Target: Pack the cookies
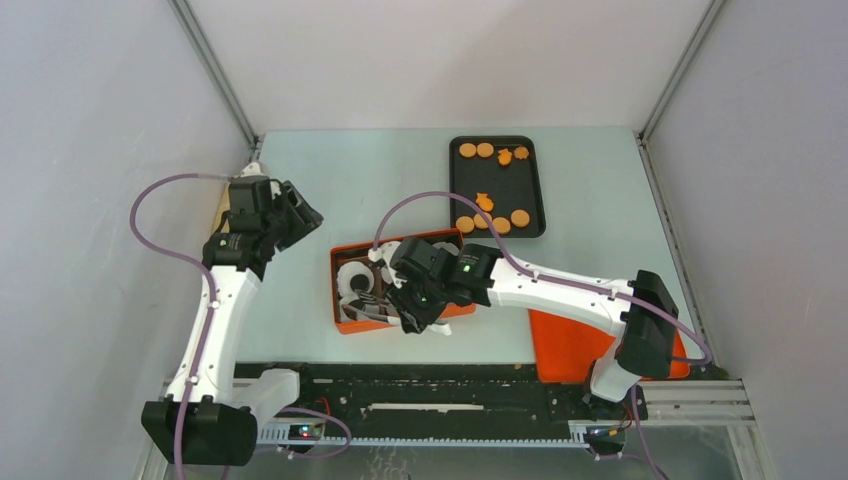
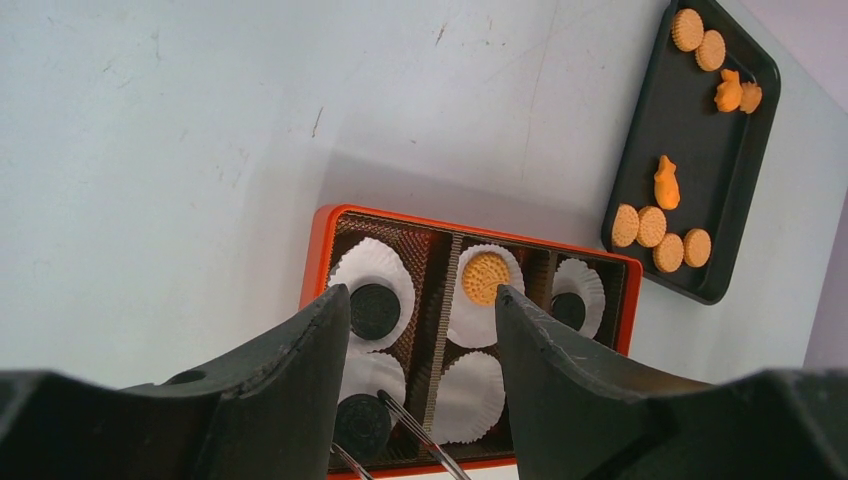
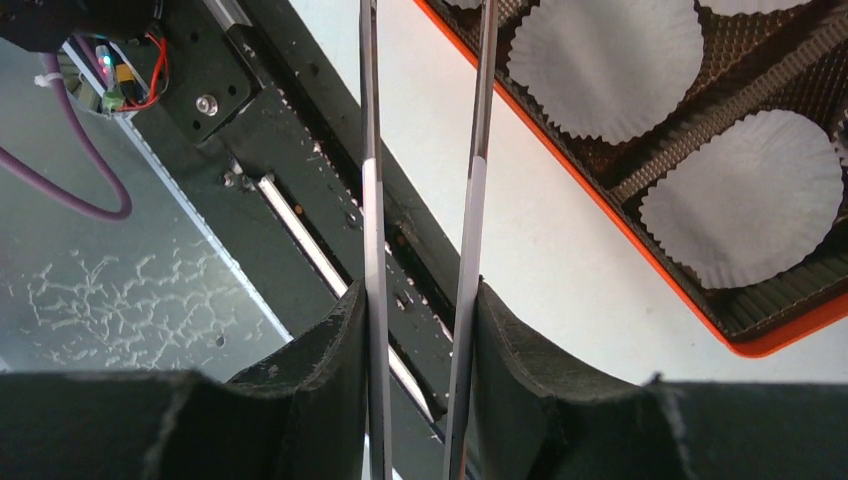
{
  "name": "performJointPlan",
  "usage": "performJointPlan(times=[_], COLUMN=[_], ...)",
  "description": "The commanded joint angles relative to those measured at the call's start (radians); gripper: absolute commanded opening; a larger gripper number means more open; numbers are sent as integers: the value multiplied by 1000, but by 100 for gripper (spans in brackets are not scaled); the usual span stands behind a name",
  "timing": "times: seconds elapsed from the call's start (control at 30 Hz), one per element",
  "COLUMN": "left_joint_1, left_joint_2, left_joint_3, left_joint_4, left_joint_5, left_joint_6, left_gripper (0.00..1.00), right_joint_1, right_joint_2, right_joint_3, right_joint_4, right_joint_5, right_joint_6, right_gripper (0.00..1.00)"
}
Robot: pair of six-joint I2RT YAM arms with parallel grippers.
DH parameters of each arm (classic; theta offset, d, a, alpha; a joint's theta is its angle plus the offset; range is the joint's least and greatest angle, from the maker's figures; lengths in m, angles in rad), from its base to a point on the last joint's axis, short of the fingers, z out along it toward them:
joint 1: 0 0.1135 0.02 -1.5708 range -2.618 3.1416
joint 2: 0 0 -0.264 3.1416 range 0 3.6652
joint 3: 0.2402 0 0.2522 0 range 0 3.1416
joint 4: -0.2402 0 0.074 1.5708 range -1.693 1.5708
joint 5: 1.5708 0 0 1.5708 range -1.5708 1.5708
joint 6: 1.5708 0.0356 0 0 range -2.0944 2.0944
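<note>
Nine orange cookies [image 2: 651, 226] lie on the black tray [image 2: 690, 140] at the far side of the table [image 1: 380, 180]. Six are round ridged discs and three are irregular shapes. Two of the discs sit at the tray's far end with two of the odd shapes just beside them. The third odd shape lies alone in the middle, and four discs cluster at the near end.

Near the tray stands an orange box [image 2: 318, 250] with a brown ribbed insert holding white paper cups [image 3: 740, 195]. In the left wrist view, one cup holds a round orange cookie [image 2: 486, 277] and three others each hold a round black one [image 2: 375, 310]. At least one cup in the near row holds nothing.

The right gripper [image 3: 420, 300] hangs over the near edge of the box, clenched on a pair of thin metal tweezers [image 3: 372, 200]. Their two arms run out between its fingers toward the box. The left gripper [image 2: 420, 295] hovers to the left of the box with its jaws spread wide, grasping nothing.
</note>
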Motion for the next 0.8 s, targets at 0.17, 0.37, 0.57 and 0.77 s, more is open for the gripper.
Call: performJointPlan(times=[0.17, 0.37, 0.57, 0.77], left_joint_1=[10, 9, 10, 10], left_joint_2=[-14, -5, -18, -23], left_joint_3=[14, 11, 9, 2], left_joint_4=[3, 6, 7, 12], left_joint_5=[24, 54, 60, 73], left_joint_6=[30, 33, 42, 47], left_gripper=[61, 62, 65, 67], right_joint_1=[4, 4, 0, -7], right_joint_2=[2, -3, 1, -6], right_joint_3=[64, 63, 71, 71], right_joint_4=[10, 13, 16, 18], right_joint_5=[-4, 18, 11, 24], right_joint_6=[-12, 4, 4, 13], right_gripper=[24, 45, 47, 51])
